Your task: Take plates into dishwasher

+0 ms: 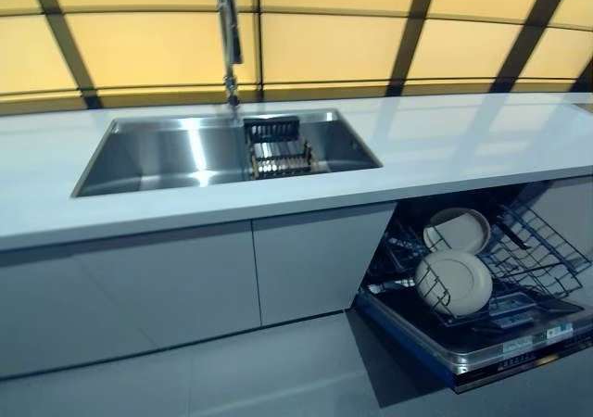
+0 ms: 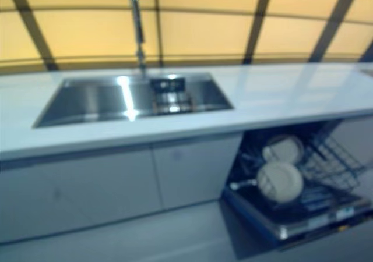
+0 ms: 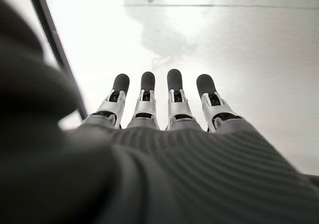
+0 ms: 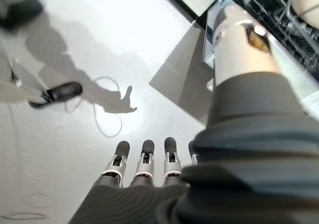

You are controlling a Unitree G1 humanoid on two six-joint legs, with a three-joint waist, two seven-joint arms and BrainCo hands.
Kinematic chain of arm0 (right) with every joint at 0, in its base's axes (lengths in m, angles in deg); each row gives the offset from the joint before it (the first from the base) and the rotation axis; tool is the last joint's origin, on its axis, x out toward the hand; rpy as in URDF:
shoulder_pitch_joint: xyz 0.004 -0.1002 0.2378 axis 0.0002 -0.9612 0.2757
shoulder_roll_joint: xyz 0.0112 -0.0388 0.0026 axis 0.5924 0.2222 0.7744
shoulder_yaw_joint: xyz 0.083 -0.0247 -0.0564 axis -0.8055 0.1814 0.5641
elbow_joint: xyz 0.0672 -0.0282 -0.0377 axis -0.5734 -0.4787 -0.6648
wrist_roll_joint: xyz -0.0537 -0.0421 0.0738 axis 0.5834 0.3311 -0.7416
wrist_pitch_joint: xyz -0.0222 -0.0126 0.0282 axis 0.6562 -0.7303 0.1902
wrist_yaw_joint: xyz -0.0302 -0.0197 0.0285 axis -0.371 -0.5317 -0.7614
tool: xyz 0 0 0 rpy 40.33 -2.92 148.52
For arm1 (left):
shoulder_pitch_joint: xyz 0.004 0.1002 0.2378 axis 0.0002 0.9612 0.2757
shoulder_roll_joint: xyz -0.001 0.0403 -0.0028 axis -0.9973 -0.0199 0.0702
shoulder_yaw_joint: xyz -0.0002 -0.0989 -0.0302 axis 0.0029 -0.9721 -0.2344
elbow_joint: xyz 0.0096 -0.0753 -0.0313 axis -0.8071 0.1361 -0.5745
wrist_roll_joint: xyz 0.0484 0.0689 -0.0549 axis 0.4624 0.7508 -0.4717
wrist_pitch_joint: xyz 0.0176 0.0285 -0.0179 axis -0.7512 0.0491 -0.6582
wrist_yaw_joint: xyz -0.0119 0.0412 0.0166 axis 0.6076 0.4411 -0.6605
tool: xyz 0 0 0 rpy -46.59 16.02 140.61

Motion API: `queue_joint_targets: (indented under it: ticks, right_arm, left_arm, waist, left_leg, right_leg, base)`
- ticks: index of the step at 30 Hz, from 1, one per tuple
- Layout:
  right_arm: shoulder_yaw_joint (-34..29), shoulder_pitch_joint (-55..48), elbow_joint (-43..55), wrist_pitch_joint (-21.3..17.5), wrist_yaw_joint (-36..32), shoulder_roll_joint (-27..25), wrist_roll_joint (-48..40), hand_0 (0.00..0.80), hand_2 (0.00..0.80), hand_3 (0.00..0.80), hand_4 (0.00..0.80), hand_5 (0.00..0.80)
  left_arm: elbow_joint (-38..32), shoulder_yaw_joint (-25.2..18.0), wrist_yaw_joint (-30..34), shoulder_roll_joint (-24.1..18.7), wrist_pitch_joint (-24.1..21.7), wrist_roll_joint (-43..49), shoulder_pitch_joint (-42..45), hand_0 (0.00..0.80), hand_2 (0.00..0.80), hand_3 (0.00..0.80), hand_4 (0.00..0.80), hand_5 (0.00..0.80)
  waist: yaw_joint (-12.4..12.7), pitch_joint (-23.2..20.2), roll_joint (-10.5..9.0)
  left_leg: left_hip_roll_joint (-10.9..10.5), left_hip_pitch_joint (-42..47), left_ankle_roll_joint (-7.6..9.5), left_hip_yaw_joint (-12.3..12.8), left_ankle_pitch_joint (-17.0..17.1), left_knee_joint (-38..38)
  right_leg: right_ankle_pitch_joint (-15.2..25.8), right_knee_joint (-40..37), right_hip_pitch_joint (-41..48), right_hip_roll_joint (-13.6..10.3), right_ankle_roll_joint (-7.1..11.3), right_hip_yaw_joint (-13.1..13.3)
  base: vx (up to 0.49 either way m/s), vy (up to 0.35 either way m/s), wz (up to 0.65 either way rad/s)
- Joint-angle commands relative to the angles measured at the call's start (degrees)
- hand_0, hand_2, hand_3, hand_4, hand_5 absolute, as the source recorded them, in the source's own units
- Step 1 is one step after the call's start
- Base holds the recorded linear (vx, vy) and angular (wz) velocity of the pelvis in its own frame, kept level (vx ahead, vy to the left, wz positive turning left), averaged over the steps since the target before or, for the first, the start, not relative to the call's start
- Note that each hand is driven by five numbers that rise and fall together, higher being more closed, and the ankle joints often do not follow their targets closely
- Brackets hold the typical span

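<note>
Two plates stand on edge in the dishwasher's lower rack (image 1: 519, 259), which is pulled out over the open door (image 1: 482, 347). The near plate (image 1: 454, 283) is round and pale, its face turned toward the room; the far plate (image 1: 458, 230) stands just behind it, deeper in the rack. The dishwasher (image 1: 482, 278) sits under the right end of the white counter (image 1: 435, 148), beside closed grey cabinet doors (image 1: 185, 287).

Further left, a steel sink (image 1: 167, 153) is let into the counter, with a small wire basket (image 1: 280, 150) inside it near its right side. A tall tap (image 1: 228, 37) rises behind the sink, in front of a yellow panelled wall (image 1: 324, 37).

Neither hand holds a plate. The left hand (image 3: 149, 104) shows only in its own wrist view, fingers straight and empty, hanging over pale floor (image 3: 224, 45). The right hand (image 4: 144, 167) is likewise relaxed and empty, fingers extended side by side above the floor, with the edge of the dishwasher door and rack showing past its thumb.
</note>
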Motion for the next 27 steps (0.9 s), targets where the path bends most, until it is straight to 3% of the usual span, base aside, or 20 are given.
queue_joint_targets:
  ticks: [1,3,4,5,6,7,8,9,10,11,12,19,22,27]
  right_arm:
    - [-0.77,3.85,-1.34,-2.19,2.79,-1.14,-3.24,0.000,0.000,0.000,0.000,0.000]
    - [-0.58,4.43,-0.24,-3.04,5.38,-0.87,-4.60,0.000,0.000,0.000,0.000,0.000]
    - [-0.60,4.49,-0.15,-3.39,5.74,-0.52,-3.99,0.000,0.000,0.000,0.000,0.000]
    - [-0.69,4.67,-1.11,-4.00,5.39,0.26,-1.72,0.000,0.000,0.000,0.000,0.000]
    - [-0.92,4.67,-2.23,-4.45,4.94,0.61,-1.26,0.000,0.000,0.000,0.000,0.000]
    - [-1.48,4.29,-3.52,-4.74,4.65,0.93,-0.09,0.000,0.000,0.000,0.000,0.000]
    - [-1.60,4.08,-4.02,-5.12,4.42,1.06,-0.13,0.000,0.000,0.000,0.000,0.000]
    - [-1.60,4.08,-4.02,-5.12,4.42,1.06,-0.13,0.000,0.000,0.000,0.000,0.000]
    - [-1.80,3.77,-4.78,-5.52,4.39,1.32,-0.83,0.000,0.000,0.000,0.000,0.000]
    - [-1.97,3.39,-5.41,-6.04,4.66,1.61,-1.43,0.000,0.000,0.000,0.000,0.000]
    - [-1.79,3.51,-5.49,-6.99,5.71,1.72,-2.50,0.000,0.000,0.000,0.000,0.000]
    - [0.32,3.90,-4.61,-9.53,6.44,2.87,-6.33,0.000,0.000,0.000,0.000,0.000]
    - [-0.23,3.63,-3.97,-9.98,5.12,2.75,-7.80,0.000,0.000,0.000,0.000,0.000]
    - [0.05,4.10,-4.68,-11.41,7.02,3.01,-5.99,0.000,0.000,0.000,0.000,0.000]
  left_arm:
    - [0.07,1.22,0.14,0.26,-1.23,0.11,-1.61,0.000,0.000,0.000,0.000,0.000]
    - [-0.49,2.41,0.83,-0.43,-1.38,-0.04,-1.14,0.000,0.000,0.000,0.000,0.000]
    - [-0.81,2.55,0.53,-0.85,-1.40,-0.88,-1.10,0.000,0.000,0.000,0.000,0.000]
    - [-1.29,2.12,0.25,-1.58,-1.14,-2.98,-1.08,0.000,0.000,0.000,0.000,0.000]
    - [-1.31,2.02,0.24,-2.04,-0.96,-4.52,-1.12,0.000,0.000,0.000,0.000,0.000]
    - [-1.31,1.73,0.10,-2.69,-0.63,-6.10,-1.50,0.000,0.000,0.000,0.000,0.000]
    - [-1.30,1.72,0.18,-2.90,-0.40,-6.19,-1.79,0.000,0.000,0.000,0.000,0.000]
    - [-1.30,1.72,0.18,-2.90,-0.40,-6.19,-1.79,0.000,0.000,0.000,0.000,0.000]
    - [-1.27,1.82,0.26,-3.37,-0.05,-6.47,-2.38,0.000,0.000,0.000,0.000,0.000]
    - [-1.19,1.94,0.66,-4.00,0.51,-6.64,-3.33,0.000,0.000,0.000,0.000,0.000]
    - [-0.94,1.50,0.78,-4.18,0.66,-7.45,-4.42,0.000,0.000,0.000,0.000,0.000]
    - [-2.33,0.02,0.39,-3.52,1.10,-9.58,-5.97,0.000,0.000,0.000,0.000,0.000]
    - [-3.56,-0.13,0.82,-2.15,1.18,-10.12,-5.43,0.000,0.000,0.000,0.000,0.000]
    - [-4.08,0.46,0.83,-1.23,0.50,-9.66,-5.28,0.000,0.000,0.000,0.000,0.000]
  waist:
    - [2.11,0.85,-0.35]
    - [2.64,1.80,0.06]
    - [2.79,2.22,-0.03]
    - [3.11,3.04,-0.13]
    - [3.18,3.39,0.05]
    - [3.06,3.60,0.28]
    - [2.91,3.65,0.20]
    - [2.91,3.65,0.20]
    - [2.47,3.73,0.09]
    - [1.89,3.80,0.17]
    - [2.04,3.70,-0.33]
    - [2.92,5.19,-1.30]
    - [2.76,5.50,-0.13]
    - [2.47,5.84,1.45]
  left_leg:
    - [-2.19,2.35,0.01,-3.44,-2.84,-0.28]
    - [-1.26,0.92,0.89,-2.99,-3.05,1.93]
    - [-1.03,0.45,1.32,-2.57,-3.28,2.59]
    - [-0.28,0.46,1.66,-1.77,-3.51,3.21]
    - [0.60,0.85,1.62,-1.97,-3.56,3.29]
    - [2.17,0.78,1.25,-4.17,-3.80,3.82]
    - [2.57,0.75,1.11,-5.15,-4.19,4.20]
    - [2.57,0.75,1.11,-5.15,-4.19,4.20]
    - [3.13,0.56,1.01,-6.81,-5.06,5.16]
    - [4.15,-0.12,0.96,-8.34,-5.39,6.27]
    - [5.63,-1.31,0.38,-7.91,-5.08,7.27]
    - [8.70,-5.09,-2.39,-8.30,-2.30,8.11]
    - [9.35,-4.04,-3.68,-8.40,0.76,2.80]
    - [9.48,-4.38,-4.46,-8.39,2.07,1.36]
  right_leg:
    - [6.03,2.95,-8.80,4.32,-2.08,1.82]
    - [5.00,9.81,-10.93,3.01,-1.63,1.40]
    - [6.63,12.02,-12.14,1.07,-0.49,1.28]
    - [10.08,13.67,-13.29,-3.30,1.46,2.03]
    - [11.47,13.52,-13.16,-5.29,2.07,3.57]
    - [13.31,11.64,-12.38,-7.98,2.27,8.14]
    - [14.46,10.96,-12.50,-8.96,2.55,9.89]
    - [14.46,10.96,-12.50,-8.96,2.55,9.89]
    - [15.52,10.23,-13.03,-9.47,2.98,12.84]
    - [13.38,9.63,-13.09,-8.36,3.13,15.54]
    - [10.34,7.25,-11.66,-7.48,3.44,14.05]
    - [7.03,6.18,-10.61,-4.77,3.18,11.45]
    - [5.80,5.21,-10.19,-3.87,2.26,9.58]
    - [4.31,6.68,-11.32,-3.85,1.44,8.35]
  base:
    - [-0.180,-0.016,0.10]
    - [-0.232,-0.072,-0.04]
    - [-0.213,-0.208,-0.22]
    - [-0.142,-0.285,-0.30]
    - [-0.089,-0.494,-0.44]
    - [-0.013,-0.462,-0.26]
    - [-0.002,-0.348,-0.05]
    - [0.014,-0.241,0.34]
    - [0.008,-0.319,0.42]
    - [-0.045,-0.500,0.43]
    - [-0.075,-0.379,0.31]
    - [-0.125,-0.223,0.27]
    - [-0.140,-0.111,0.04]
    - [-0.105,-0.039,0.05]
